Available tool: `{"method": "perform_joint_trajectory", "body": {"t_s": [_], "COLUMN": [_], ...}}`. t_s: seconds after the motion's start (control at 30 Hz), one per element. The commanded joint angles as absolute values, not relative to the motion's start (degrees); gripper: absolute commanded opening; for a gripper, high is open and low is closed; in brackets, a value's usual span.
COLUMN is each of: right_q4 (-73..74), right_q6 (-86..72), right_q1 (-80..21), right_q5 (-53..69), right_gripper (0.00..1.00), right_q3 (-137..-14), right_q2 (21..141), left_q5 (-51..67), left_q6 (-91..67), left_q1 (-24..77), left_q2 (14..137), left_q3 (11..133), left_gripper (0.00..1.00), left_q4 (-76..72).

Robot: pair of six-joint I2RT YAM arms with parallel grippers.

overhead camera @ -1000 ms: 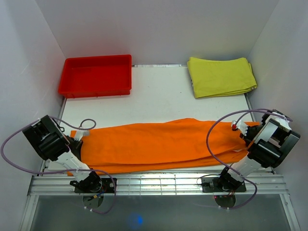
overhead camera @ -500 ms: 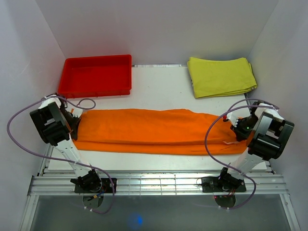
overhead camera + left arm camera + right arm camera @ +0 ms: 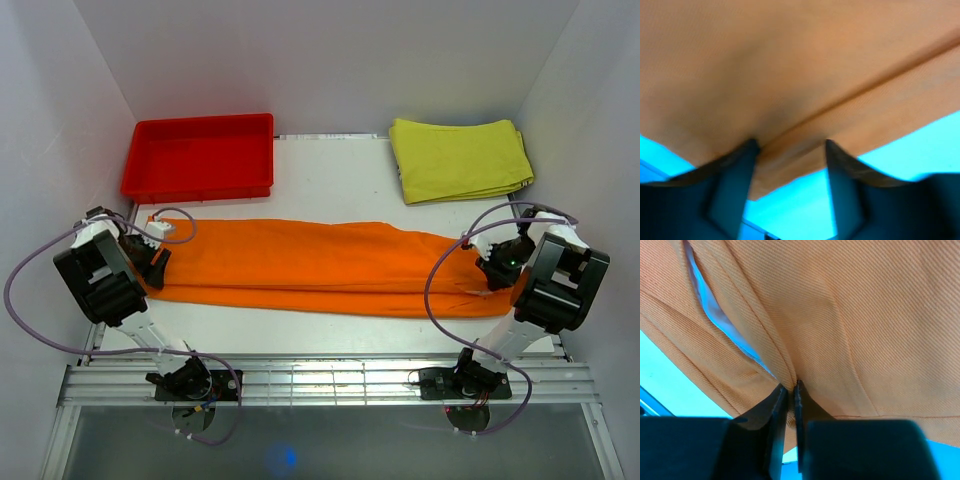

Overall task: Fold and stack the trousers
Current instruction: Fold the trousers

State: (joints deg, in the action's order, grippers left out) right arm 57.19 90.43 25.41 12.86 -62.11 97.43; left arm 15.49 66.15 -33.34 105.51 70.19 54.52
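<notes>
- Currently, trousers [image 3: 320, 268]: bright orange, lying in one long band across the near half of the worktop [image 3: 330, 190], from my left arm to my right.
- Left fingers [image 3: 735, 180]: parted, with the cloth's edge loose between them and not pinched.
- Right fingers [image 3: 776, 435]: clenched on a fold of the trousers at the right-hand end.
- Done, as I judge it: the lengthwise fold, one leg over the other.
- Left to do: crosswise folds to shorten the band, then stacking.
- Yellow-green folded cloth [image 3: 460, 160]: back right, well apart; probably the stack.
- Red tray [image 3: 198, 155]: back left.
</notes>
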Motion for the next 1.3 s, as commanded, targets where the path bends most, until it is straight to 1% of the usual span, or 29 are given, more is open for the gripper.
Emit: {"method": "perform_joint_trajectory", "body": {"t_s": [0.0, 0.03, 0.07, 0.13, 0.23, 0.3, 0.33, 0.37, 0.4, 0.5, 0.53, 0.6, 0.63, 0.7, 0.73, 0.8, 0.83, 0.9, 0.97, 1.0, 1.07, 1.1, 1.13, 1.27], "right_q4": [56.8, 57.5, 58.1, 59.1, 62.0, 65.8, 67.1, 68.4, 69.9, 70.4, 70.0, 68.0, 65.5, 62.5, 61.1, 57.1, 55.9, 53.5, 52.1, 51.0, 49.9, 48.4, 47.2, 43.0], "right_q6": [90.4, 90.4, 90.2, 89.5, 87.8, 86.6, 84.8, 83.9, 82.8, 76.7, 75.0, 68.9, 67.1, 62.4, 61.3, 58.5, 57.7, 56.6, 54.9, 54.3, 52.4, 51.7, 49.7, 45.8], "right_q1": [24.7, 24.6, 24.6, 24.5, 24.6, 24.5, 24.5, 24.4, 24.0, 19.4, 15.2, 10.0, 4.8, -0.6, -6.6, -11.8, -16.3, -20.4, -25.1, -26.7, -30.7, -32.0, -34.3, -40.1], "right_q5": [9.0, 9.2, 10.0, 11.3, 14.0, 16.2, 17.6, 20.6, 21.8, 25.1, 25.5, 25.5, 25.5, 25.1, 24.7, 24.2, 23.8, 23.7, 24.3, 24.4, 24.9, 24.8, 24.1, 21.8], "right_gripper": [0.18, 0.36, 0.44, 0.53, 0.59, 0.60, 0.62, 0.63, 0.63, 0.60, 0.56, 0.51, 0.46, 0.43, 0.43, 0.42, 0.42, 0.43, 0.42, 0.42, 0.40, 0.40, 0.38, 0.38], "right_q3": [-61.4, -62.1, -62.5, -64.4, -68.0, -73.3, -75.2, -77.3, -81.2, -85.4, -85.5, -84.7, -82.9, -80.3, -77.6, -75.2, -74.4, -73.0, -72.8, -73.1, -73.8, -73.8, -73.5, -70.2], "right_q2": [96.0, 95.6, 95.4, 94.4, 93.4, 93.2, 93.1, 93.0, 93.0, 92.9, 92.8, 92.5, 92.1, 91.8, 91.2, 91.0, 91.1, 91.4, 92.4, 92.8, 94.1, 94.4, 94.5, 94.3], "left_q5": [10.3, 14.2, 16.5, 22.7, 30.2, 31.8, 32.2, 32.0, 31.7, 31.3, 31.5, 32.9, 33.0, 33.2, 33.1, 33.2, 33.7, 34.0, 31.7, 30.9, 29.3, 28.6, 28.1, 29.3], "left_q6": [69.5, 69.3, 69.0, 68.5, 66.7, 65.0, 63.8, 62.9, 61.6, 55.4, 53.9, 50.1, 48.6, 44.3, 43.3, 40.6, 40.2, 39.6, 37.8, 37.4, 35.6, 34.6, 33.1, 30.8], "left_q1": [-35.5, -36.4, -36.7, -37.8, -39.2, -39.3, -39.3, -39.3, -39.5, -40.4, -40.9, -41.5, -42.2, -42.7, -43.1, -43.2, -43.2, -43.2, -43.2, -43.2, -43.5, -43.5, -43.8, -45.3], "left_q2": [103.5, 102.9, 101.4, 99.6, 95.5, 93.8, 93.5, 93.4, 93.5, 95.0, 96.6, 97.7, 98.3, 98.7, 99.0, 99.3, 99.1, 98.2, 97.5, 97.3, 97.1, 97.0, 96.9, 94.2], "left_q3": [68.1, 69.2, 70.1, 72.7, 76.4, 78.0, 78.5, 79.1, 79.3, 80.6, 81.1, 81.7, 81.4, 80.4, 80.2, 80.2, 80.1, 79.7, 77.8, 77.4, 75.4, 74.7, 74.3, 70.1], "left_gripper": [0.78, 0.97, 0.98, 0.98, 0.98, 0.98, 0.96, 0.90, 0.80, 0.70, 0.70, 0.71, 0.72, 0.71, 0.72, 0.73, 0.74, 0.79, 0.79, 0.77, 0.76, 0.70, 0.68, 0.67], "left_q4": [48.9, 49.4, 51.3, 52.7, 55.2, 57.3, 57.8, 58.3, 58.3, 58.5, 59.2, 61.3, 61.3, 60.6, 60.4, 60.2, 60.2, 60.1, 58.4, 58.5, 58.4, 58.4, 58.8, 59.5]}}
